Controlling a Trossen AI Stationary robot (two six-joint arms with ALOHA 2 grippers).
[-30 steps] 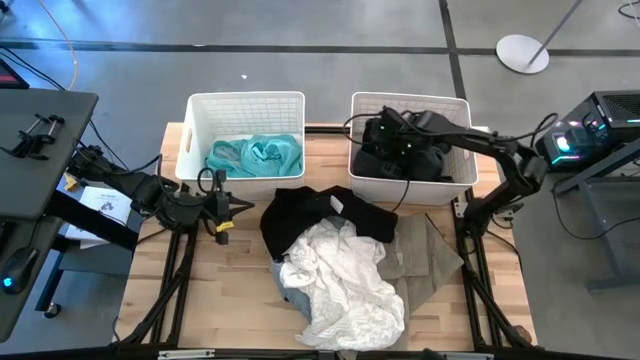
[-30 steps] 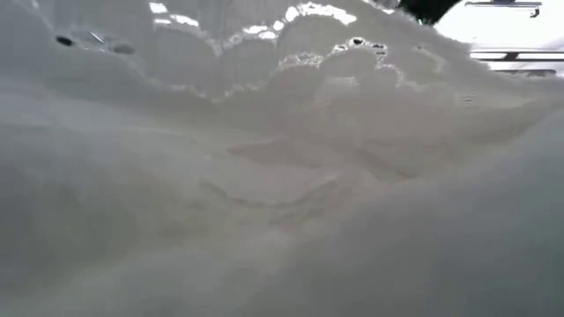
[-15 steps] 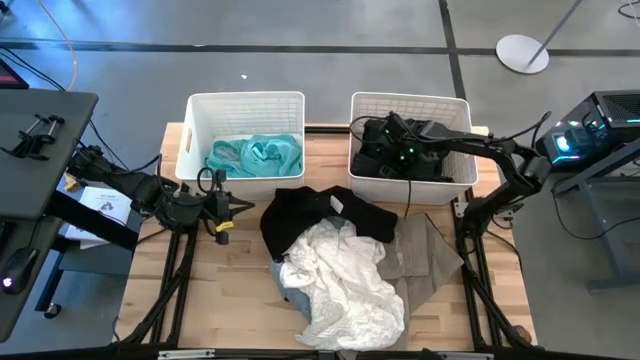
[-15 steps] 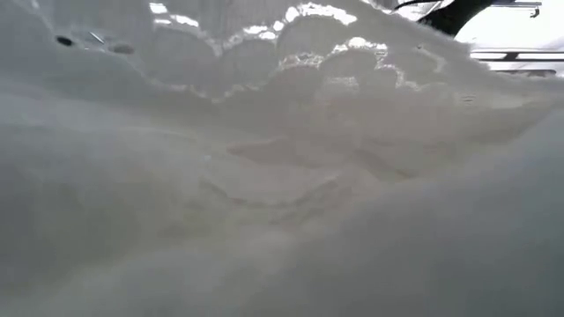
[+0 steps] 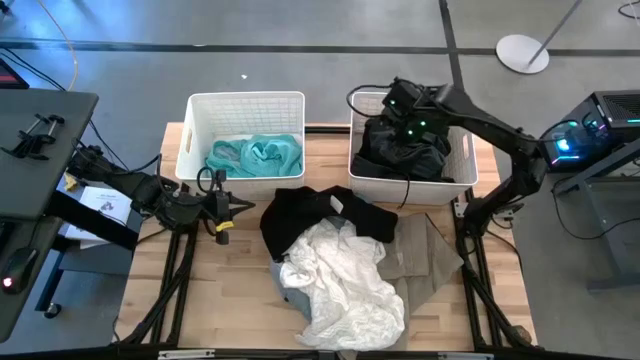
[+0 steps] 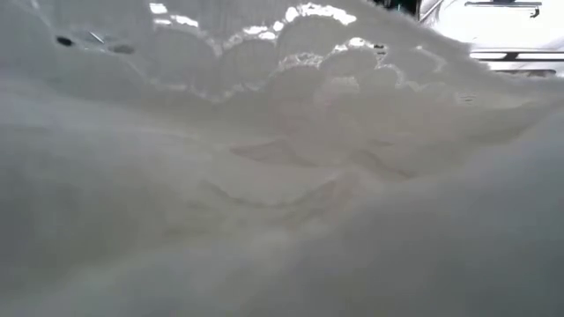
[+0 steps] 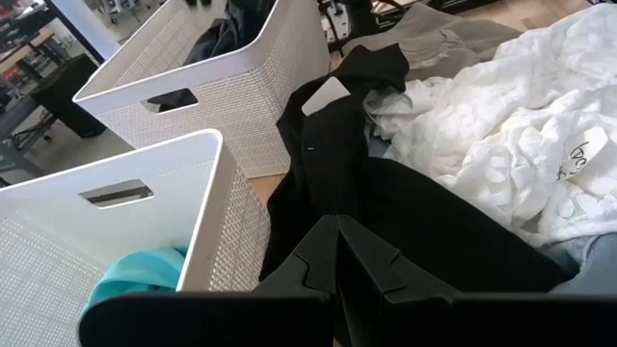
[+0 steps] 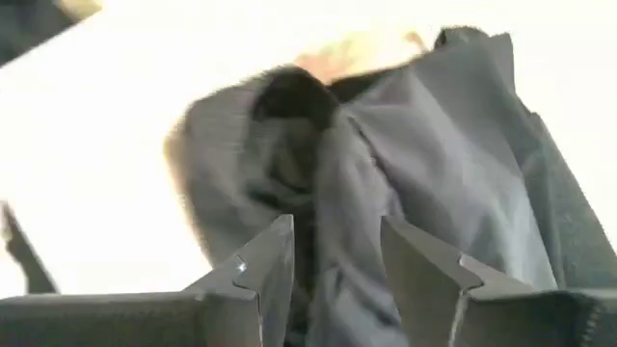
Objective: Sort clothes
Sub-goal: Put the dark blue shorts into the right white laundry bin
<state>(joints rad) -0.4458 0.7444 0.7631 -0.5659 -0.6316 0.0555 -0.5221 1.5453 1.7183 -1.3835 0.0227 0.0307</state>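
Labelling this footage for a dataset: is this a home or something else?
Probably a robotics lab, not a home: a bare grey floor, a wooden table on a metal frame, and electronics beside it.

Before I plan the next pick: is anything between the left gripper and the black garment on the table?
Nothing visible does. The left gripper, shut, waits at the table's left side, pointing at the black garment; bare wood lies between them. The left basket stands beside that path, not in it. The white garment overlaps its near part.

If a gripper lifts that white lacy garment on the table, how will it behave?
The white garment lies crumpled, so it will probably drape limply. Its thin openwork suggests lightness. It overlaps the black garment, so lifting it may drag that along.
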